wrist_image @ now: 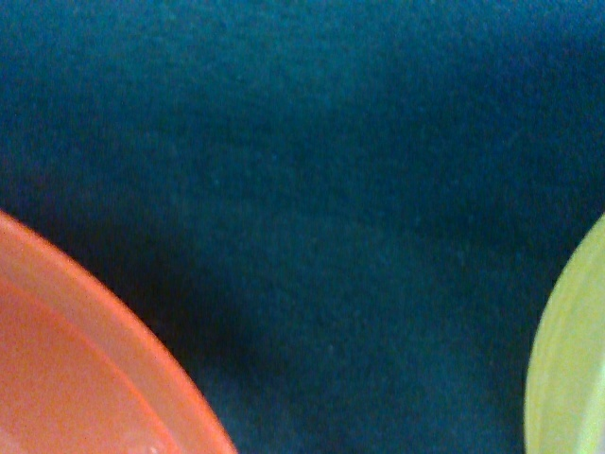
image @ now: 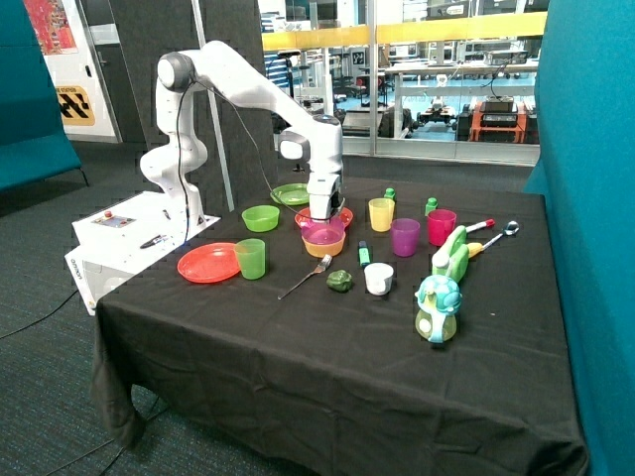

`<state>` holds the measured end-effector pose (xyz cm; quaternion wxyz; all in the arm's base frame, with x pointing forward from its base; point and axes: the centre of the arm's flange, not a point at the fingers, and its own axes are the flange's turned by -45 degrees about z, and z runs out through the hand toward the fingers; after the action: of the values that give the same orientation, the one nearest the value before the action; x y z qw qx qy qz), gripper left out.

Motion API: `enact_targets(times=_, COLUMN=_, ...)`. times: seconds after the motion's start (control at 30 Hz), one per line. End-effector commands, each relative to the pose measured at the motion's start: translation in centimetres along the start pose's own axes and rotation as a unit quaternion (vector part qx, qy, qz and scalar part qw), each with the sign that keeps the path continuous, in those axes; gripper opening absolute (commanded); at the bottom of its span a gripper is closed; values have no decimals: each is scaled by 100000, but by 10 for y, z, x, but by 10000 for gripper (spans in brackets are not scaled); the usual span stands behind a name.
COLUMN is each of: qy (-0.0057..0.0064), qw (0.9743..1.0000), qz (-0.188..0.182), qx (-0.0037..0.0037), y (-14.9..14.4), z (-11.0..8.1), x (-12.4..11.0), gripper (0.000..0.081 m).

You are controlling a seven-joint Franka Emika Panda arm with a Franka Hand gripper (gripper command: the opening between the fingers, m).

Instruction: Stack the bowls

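While the purple bowl [image: 323,235] is still tilted over the yellow bowl [image: 324,248], the claw [image: 324,212] hangs at its rim; its grip I cannot tell. The green bowl [image: 260,217] waits apart on the surface [image: 298,337], unstacked.

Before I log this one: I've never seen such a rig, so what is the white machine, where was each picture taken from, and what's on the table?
The white machine is a robot arm; its gripper is lowered to the rim of a purple bowl tilted over a yellow bowl. A light green bowl sits apart, unstacked. One picture comes from a camera standing apart, the other from the arm's wrist, showing only black tablecloth and two plate or bowl edges. Also there: a red plate, cups, a fork and toys. Whether anything is held cannot be seen.
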<state>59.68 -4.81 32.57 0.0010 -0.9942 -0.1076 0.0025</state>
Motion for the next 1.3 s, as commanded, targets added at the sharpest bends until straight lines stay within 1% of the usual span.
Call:
enact_targets(times=0.0, qy=238, qw=99999, qz=-177, qx=-129, y=4, z=-1, x=-5, gripper=368)
enact_targets(times=0.13, qy=238, qw=99998, qz=-587, qx=-130, y=3, z=-3, x=-6, gripper=429)
enact_targets(times=0.23, qy=237, qw=99996, qz=-846, qx=-130, y=1, z=-3, x=-6, gripper=455)
enact_targets(times=0.37, qy=236, qw=99984, qz=-1757, qx=-132, y=-8, z=-2, x=-5, gripper=533)
enact_targets(times=0.57, qy=236, qw=99978, qz=-2087, qx=-133, y=-13, z=-2, x=-4, gripper=565)
enact_targets(times=0.8, qy=235, qw=99967, qz=-2538, qx=-134, y=-17, z=-4, x=-6, gripper=551)
enact_targets(times=1.0, qy=234, qw=99933, qz=-3660, qx=-137, y=-24, z=-12, x=-15, gripper=520)
enact_targets(times=1.27, qy=233, qw=99900, qz=-4464, qx=-139, y=-31, z=-19, x=-30, gripper=509)
